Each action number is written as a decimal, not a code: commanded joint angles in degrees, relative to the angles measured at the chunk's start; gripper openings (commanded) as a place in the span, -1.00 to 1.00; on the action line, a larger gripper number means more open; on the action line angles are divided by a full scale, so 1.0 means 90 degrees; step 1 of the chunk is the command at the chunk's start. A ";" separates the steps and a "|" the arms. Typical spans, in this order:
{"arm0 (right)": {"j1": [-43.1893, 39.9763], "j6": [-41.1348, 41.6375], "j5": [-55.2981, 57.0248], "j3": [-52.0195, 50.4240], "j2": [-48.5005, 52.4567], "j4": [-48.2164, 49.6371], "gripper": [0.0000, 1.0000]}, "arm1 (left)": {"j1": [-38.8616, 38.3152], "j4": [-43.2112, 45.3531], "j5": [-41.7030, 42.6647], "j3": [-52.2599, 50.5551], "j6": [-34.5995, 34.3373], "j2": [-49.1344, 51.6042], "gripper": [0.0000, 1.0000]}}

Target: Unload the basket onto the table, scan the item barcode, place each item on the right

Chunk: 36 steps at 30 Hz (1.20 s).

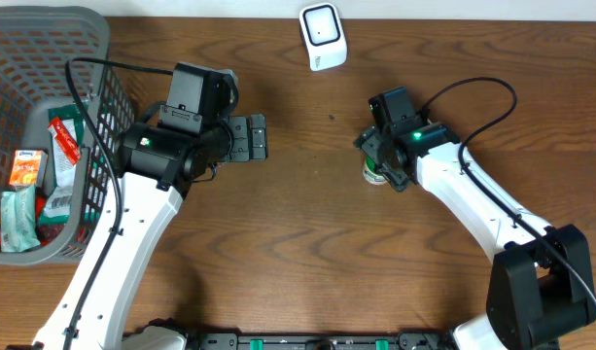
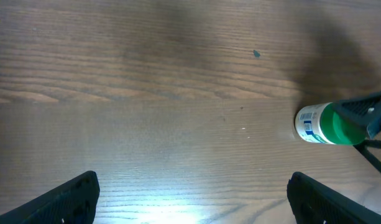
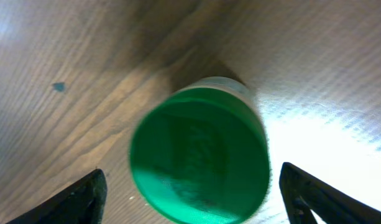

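Green-capped bottle (image 3: pixel 199 155) on wood table (image 2: pixel 146 93); right gripper (image 3: pixel 196 198) straddles the cap, jaws wide, not touching. Left gripper (image 2: pixel 196 202) fully open, empty, well apart.

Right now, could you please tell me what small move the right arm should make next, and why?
Probably lower the right pincer slightly and close it on the green-capped bottle. The bottle stands upright on the table, and the wrist view shows the open fingers on either side of its cap, not touching it, so it seems centred but not yet held.
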 commanded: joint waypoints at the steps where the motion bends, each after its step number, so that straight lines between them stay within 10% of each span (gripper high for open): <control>1: 0.0027 0.0114 0.0206 -0.0029 0.0034 -0.0121 0.61 | 0.0027 -0.0019 -0.0036 0.0085 -0.0010 -0.0058 0.93; 18: 0.0027 -0.1224 0.0425 -0.0029 0.0034 -0.0180 0.21 | 0.0027 -0.0019 -0.0036 0.0085 -0.0010 -0.0058 0.93; 30: 0.0022 -0.4974 0.0765 -0.0029 0.0034 -0.0418 -0.07 | 0.0027 -0.0019 -0.0036 0.0085 -0.0010 -0.0058 0.93; 36: -0.0017 -0.5255 0.1270 0.0109 -0.0078 -0.0525 0.04 | 0.0027 -0.0019 -0.0036 0.0085 -0.0010 -0.0058 0.93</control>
